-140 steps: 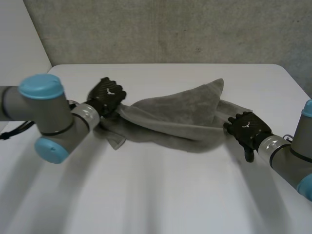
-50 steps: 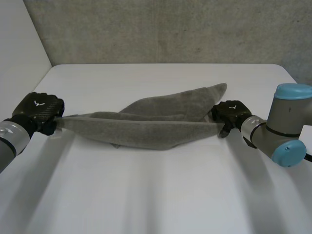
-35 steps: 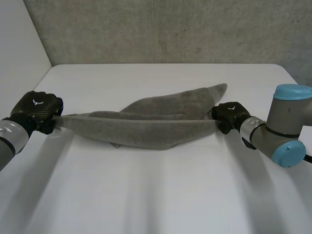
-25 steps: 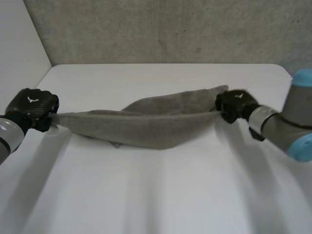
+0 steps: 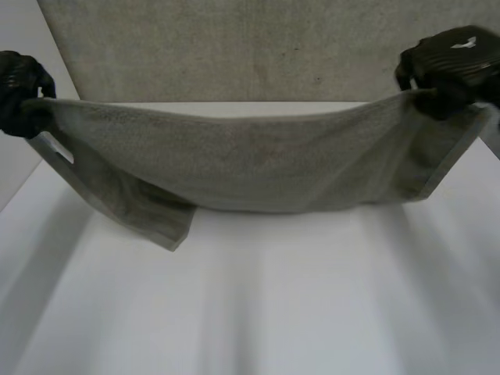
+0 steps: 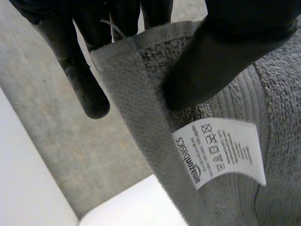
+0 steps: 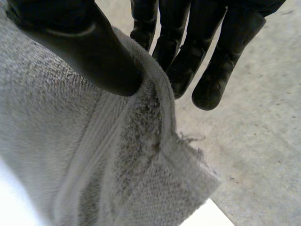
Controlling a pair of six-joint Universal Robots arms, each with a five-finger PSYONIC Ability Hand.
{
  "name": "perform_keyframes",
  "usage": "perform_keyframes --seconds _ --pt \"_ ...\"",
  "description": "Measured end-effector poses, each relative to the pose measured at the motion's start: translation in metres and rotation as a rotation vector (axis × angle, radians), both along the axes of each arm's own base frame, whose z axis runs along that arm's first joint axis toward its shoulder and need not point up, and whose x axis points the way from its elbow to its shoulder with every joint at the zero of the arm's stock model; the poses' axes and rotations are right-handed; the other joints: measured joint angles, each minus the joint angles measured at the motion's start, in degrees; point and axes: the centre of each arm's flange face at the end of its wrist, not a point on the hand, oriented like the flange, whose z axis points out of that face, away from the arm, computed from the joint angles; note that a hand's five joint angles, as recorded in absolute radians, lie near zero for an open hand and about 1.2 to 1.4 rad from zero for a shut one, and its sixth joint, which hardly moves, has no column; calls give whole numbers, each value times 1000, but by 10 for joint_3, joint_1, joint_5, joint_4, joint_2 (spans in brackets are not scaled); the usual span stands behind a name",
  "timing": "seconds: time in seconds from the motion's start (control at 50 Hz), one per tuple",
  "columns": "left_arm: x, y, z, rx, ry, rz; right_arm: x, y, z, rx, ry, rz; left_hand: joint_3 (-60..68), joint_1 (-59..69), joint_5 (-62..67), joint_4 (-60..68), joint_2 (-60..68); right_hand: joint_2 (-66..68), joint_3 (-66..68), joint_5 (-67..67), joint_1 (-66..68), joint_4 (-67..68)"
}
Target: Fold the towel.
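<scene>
- Head view shows the towel (image 5: 258, 168) in the air above the table (image 5: 312, 312), spread as a wide sheet between the two hands. Its top edge sags a little in the middle.
- The left hand (image 5: 17, 86) has one top corner and the right hand (image 5: 453, 62) has the other. Both are high and well apart.
- I judge this wide, raised hold is meant to let the cloth hang open under its own weight. That would show its edges straight before it is laid down for a fold.
- The bottom corner (image 5: 176, 238) below the left hand hangs lowest. Whether it brushes the table I cannot tell.
- Left wrist view adds the grip itself. The thumb (image 6: 225, 52) presses the face of the cloth against fingers (image 6: 80, 70) behind it, pinching the hemmed corner.
- A white care label (image 6: 218, 150) sits just below that thumb, a detail too small to read from the head camera.
- Right wrist view shows the same kind of pinch on the other end. The thumb is on the near face and curled fingers are behind, closed on the edge just above a slightly frayed corner (image 7: 197, 169).
- Only the head camera gives the whole span, the sag and the height over the table. The wrist cameras show the grips and the grey wall (image 7: 263, 117) beyond.
- No fold is made yet, as I judge it. This is the opening-out step.
</scene>
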Motion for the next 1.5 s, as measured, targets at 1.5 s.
perform_keyframes --seconds 1.5 --pt "-37 -53 -95 169 53 -134 -10 -55 -110 96 105 -91 1 3 0 0 1 0 7 1 0 0"
